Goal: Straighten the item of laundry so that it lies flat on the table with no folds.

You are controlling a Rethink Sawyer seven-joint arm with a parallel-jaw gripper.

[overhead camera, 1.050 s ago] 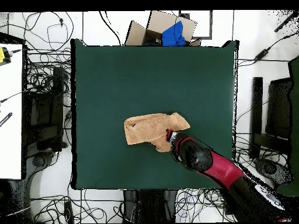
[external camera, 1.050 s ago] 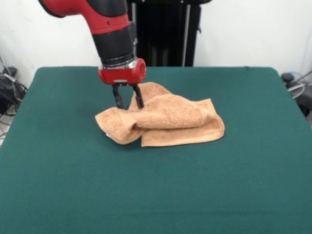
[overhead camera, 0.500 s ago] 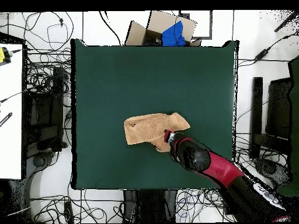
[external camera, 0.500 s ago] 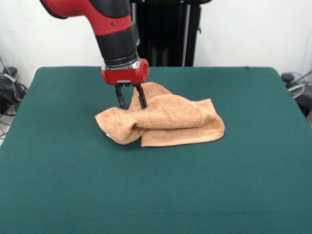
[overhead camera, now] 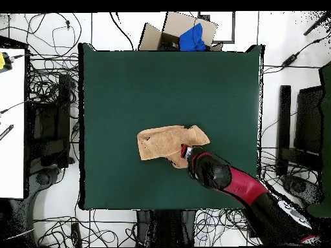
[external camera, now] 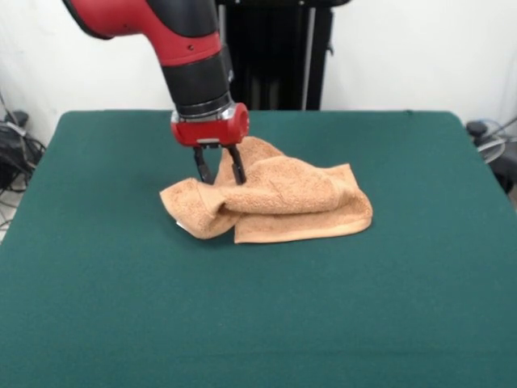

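You had the table [external camera: 258, 323], the biggest thing in view, spread out under everything, its dark green top reaching well past the fingers on every side; from overhead its bare cloth [overhead camera: 168, 84] took up most of the middle of the picture beyond the arm.

Next in size, the red and black arm [external camera: 190, 56] came down from above to a red wrist collar directly over the fingers. From overhead it ran in [overhead camera: 239, 184] from the lower right corner and covered the fingers entirely.

The towel [external camera: 283, 202] lay near the middle of the table, crumpled and folded over itself in layers. In the front view, most of it sat to the right of the fingers and toward the camera; a rounded, rolled fold bulged just below and to the left of them, and a raised hump stood just behind them on the right. From overhead the towel [overhead camera: 165, 142] showed as a light orange patch touching the arm's end.

The gripper [external camera: 219, 178] stood upright at the towel's back left part. You could see its two dark fingers [external camera: 238, 168] held a little apart, tips down in the terry cloth, with a ridge of fabric rising into the gap between them. Whether they actually pinched that ridge could not be told.
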